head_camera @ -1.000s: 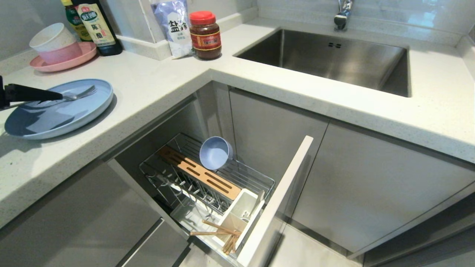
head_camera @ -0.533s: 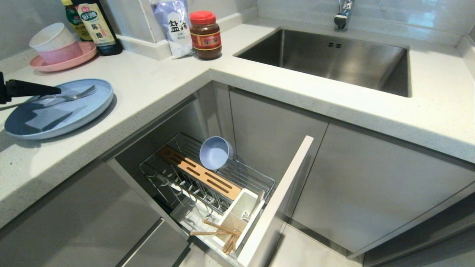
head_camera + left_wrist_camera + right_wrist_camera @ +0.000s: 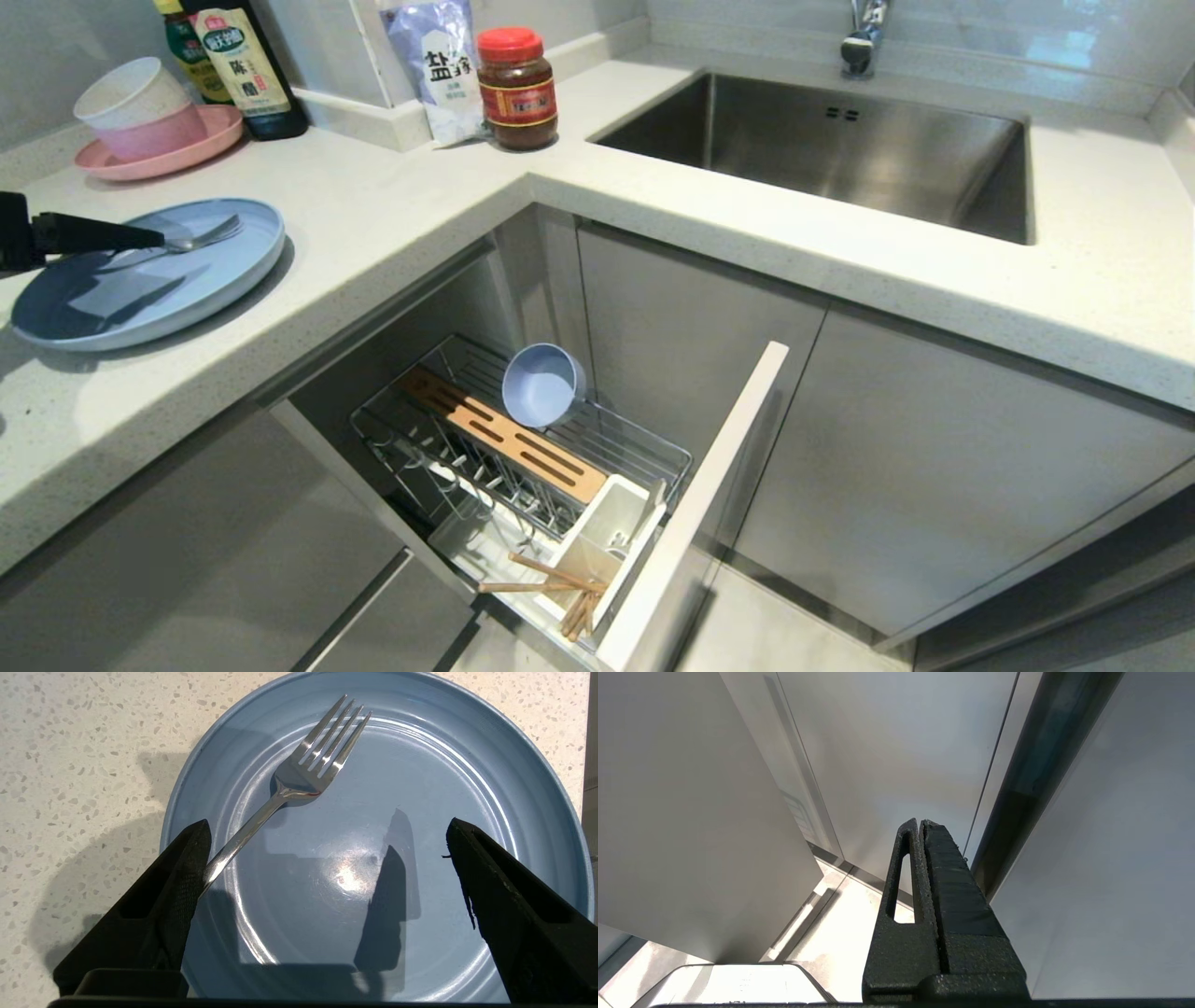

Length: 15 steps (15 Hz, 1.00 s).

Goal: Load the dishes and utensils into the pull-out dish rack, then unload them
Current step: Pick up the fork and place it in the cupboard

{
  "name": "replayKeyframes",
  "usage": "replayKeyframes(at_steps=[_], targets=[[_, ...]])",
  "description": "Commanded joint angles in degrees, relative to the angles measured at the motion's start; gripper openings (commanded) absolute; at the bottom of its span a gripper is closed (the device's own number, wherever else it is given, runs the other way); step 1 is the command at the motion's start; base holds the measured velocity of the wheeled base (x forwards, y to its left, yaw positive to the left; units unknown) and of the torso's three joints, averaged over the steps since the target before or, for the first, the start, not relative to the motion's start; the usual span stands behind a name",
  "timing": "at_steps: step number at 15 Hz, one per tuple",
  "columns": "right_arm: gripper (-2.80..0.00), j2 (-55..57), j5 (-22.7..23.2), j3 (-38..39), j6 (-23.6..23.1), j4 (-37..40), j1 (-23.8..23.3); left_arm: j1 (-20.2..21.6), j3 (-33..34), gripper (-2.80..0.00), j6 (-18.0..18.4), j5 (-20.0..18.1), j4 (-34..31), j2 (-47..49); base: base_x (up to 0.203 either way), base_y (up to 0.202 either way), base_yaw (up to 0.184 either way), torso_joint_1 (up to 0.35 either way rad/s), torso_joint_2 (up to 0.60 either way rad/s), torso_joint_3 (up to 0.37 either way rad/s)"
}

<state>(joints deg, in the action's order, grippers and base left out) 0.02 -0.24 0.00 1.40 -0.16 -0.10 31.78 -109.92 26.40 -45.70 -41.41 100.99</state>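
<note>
Head view: loading about half done. One bowl [image 3: 541,385] and one chopstick pair [image 3: 551,586] sit in the pull-out dish rack [image 3: 653,457]. One fork [image 3: 299,779] lies on one blue plate [image 3: 233,271] on the counter. Left gripper [image 3: 327,858] spread wide over the plate, empty; right gripper [image 3: 922,823] parked, pressed together.

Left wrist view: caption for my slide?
Open left gripper hovers over the fork lying on the blue plate.

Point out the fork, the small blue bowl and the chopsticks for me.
fork [image 3: 299,772], left wrist view, on the neck just below the tines.
small blue bowl [image 3: 540,385], head view, on its inner bottom.
chopsticks [image 3: 546,571], head view, on the shafts beside the white caddy.
</note>
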Motion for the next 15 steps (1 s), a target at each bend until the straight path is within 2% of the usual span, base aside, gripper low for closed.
replayKeyframes(at_steps=[1, 6, 9, 15], targets=[[-2.8, -0.28, -0.02, 0.09, 0.0, -0.02, 0.01, -0.07, 0.06, 0.0, 0.23, -0.18, -0.28, 0.18, 0.0, 0.0, 0.0, 0.0, 0.0, 0.0], [-2.8, -0.21, -0.02, 0.09, 0.0, -0.02, 0.01, -1.11, 0.16, 0.0, 0.4, 2.04, -0.69, 0.0, 0.0, 0.0, 0.0, 0.0, 0.0, 0.0], [-2.8, -0.29, -0.02, 0.09, 0.0, -0.02, 0.01, -1.84, 0.36, 0.0, 0.4, 5.62, -0.69, -0.35, 0.0, 0.0, 0.0, 0.0, 0.0, 0.0], [-2.8, -0.28, -0.02, 0.09, 0.0, -0.02, 0.01, -3.12, 0.49, 0.0, 0.4, 5.98, -1.56, -0.44, 0.0, 0.0, 0.0, 0.0, 0.0, 0.0]])
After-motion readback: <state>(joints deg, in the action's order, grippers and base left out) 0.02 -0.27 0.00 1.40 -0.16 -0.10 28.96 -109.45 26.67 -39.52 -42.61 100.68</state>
